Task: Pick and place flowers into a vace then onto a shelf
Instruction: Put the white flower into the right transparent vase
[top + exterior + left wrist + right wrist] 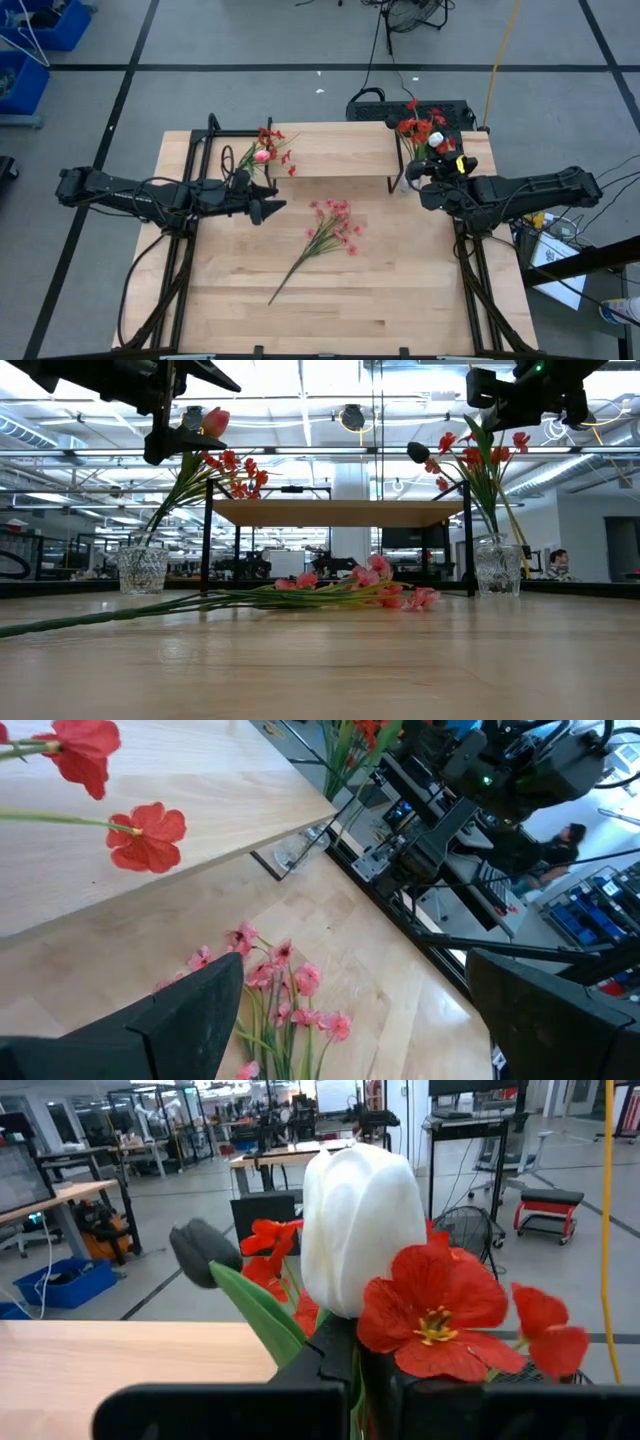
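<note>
A glass vase (142,568) on the table left of the shelf (340,512) holds red blossoms and a pink bud (214,422). Right of the shelf, a second vase (497,565) holds red flowers (418,128). One pink spray (332,232) lies flat on the tabletop in front of the shelf. My left gripper (272,210) hangs open above the table between the left vase and the spray, touching nothing. High over the right vase, my right gripper (436,156) is shut at a white tulip (358,1220). My right gripper pinches the white tulip's green stem (357,1376) between its two fingers, just under the bud. The fingers come nearly level from the table's near side, across the stem. The bud stands upright above them among the red blossoms; its lower stem is hidden.
The shelf's thin black legs (208,540) stand close to both vases. Open tabletop (330,300) lies between the spray and the near edge. A person sits in the room beyond the table (558,563); black frame rails run along the table's sides (180,270).
</note>
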Motion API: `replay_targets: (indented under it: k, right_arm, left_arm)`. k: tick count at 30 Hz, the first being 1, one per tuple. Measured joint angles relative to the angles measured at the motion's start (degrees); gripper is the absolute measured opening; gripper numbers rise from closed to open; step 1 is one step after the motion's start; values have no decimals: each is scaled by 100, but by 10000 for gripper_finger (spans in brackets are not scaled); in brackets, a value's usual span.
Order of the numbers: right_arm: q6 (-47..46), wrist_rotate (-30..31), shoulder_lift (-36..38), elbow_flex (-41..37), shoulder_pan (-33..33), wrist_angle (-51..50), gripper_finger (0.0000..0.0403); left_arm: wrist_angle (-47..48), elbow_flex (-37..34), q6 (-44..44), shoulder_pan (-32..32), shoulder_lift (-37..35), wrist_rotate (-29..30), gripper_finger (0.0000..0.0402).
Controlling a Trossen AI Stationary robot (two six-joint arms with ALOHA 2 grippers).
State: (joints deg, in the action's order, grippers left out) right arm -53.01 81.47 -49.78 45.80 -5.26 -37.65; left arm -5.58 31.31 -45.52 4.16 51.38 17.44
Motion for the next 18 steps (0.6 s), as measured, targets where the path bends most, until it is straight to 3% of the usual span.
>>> replay_targets:
  k: [8, 18]
  right_arm:
    - [433, 541, 7, 2, 61, 664, 0]
    - [579, 391, 7, 2, 96, 994, 0]
  left_arm:
    - [0, -2, 2, 0, 0, 65, 386]
    - [2, -2, 3, -1, 1, 67, 386]
